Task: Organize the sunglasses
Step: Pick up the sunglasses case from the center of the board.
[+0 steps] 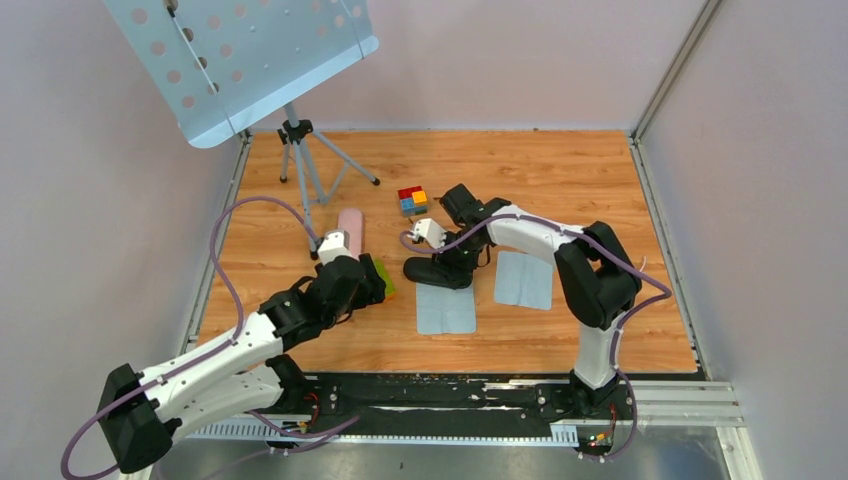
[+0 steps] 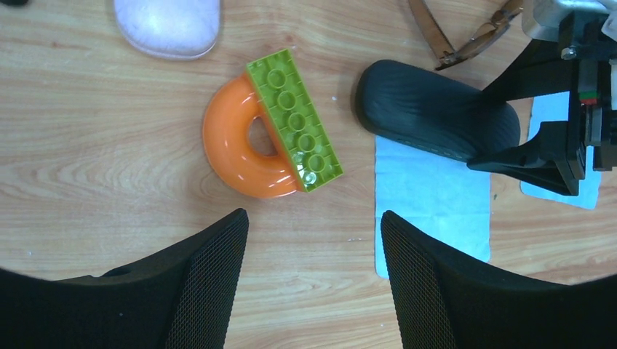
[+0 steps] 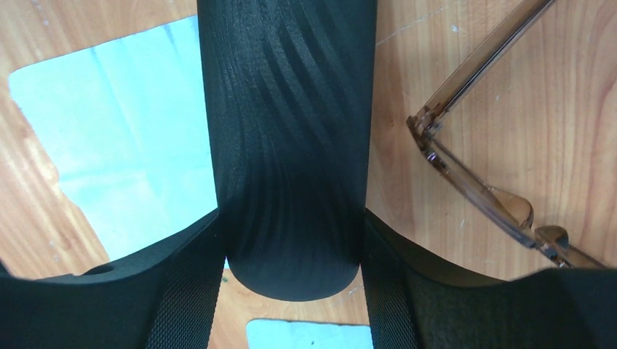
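Observation:
The sunglasses (image 3: pixel 473 167), thin brown frame with slim temple arms, lie on the wooden table just beside the black glasses case (image 3: pixel 291 109). They also show at the top of the left wrist view (image 2: pixel 466 40); in the top view the right arm hides them. My right gripper (image 3: pixel 291 218) is shut on the near end of the black case (image 1: pixel 430 271), one finger on each side, and it also shows from above (image 1: pixel 458 262). My left gripper (image 2: pixel 313 218) is open and empty, and hovers just short of an orange and green toy block (image 2: pixel 280 127).
Two light-blue cloths (image 1: pixel 445 308) (image 1: pixel 523 280) lie flat near the case. A pink case (image 1: pixel 350 225) lies behind the left gripper (image 1: pixel 372 284). A coloured cube (image 1: pixel 412 200) stands at mid-table. A music stand's tripod (image 1: pixel 300 160) stands at the back left.

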You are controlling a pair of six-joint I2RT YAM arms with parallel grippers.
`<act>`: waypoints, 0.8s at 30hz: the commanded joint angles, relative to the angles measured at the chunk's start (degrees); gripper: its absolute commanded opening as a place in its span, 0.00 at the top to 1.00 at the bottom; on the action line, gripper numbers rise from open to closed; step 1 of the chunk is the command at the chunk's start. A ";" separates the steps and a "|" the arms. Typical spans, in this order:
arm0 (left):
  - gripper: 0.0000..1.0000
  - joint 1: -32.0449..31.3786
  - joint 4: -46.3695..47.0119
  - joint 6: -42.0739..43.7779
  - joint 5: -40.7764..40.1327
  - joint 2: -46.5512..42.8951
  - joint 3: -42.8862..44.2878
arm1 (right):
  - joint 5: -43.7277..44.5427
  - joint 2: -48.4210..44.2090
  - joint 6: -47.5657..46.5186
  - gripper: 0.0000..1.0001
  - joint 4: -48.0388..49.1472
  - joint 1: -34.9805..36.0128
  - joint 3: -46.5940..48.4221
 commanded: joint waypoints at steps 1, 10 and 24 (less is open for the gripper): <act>0.30 0.05 0.69 9.46 2.79 0.24 3.81 | -4.41 -5.19 1.12 0.63 -6.33 0.12 1.12; 0.30 -3.15 2.75 45.44 18.85 -3.81 10.78 | -38.96 -3.29 -4.26 0.72 -38.34 -8.21 10.97; 0.26 -8.08 -4.27 67.97 36.61 0.47 20.87 | -62.16 2.54 -17.47 0.76 -58.77 -9.18 7.96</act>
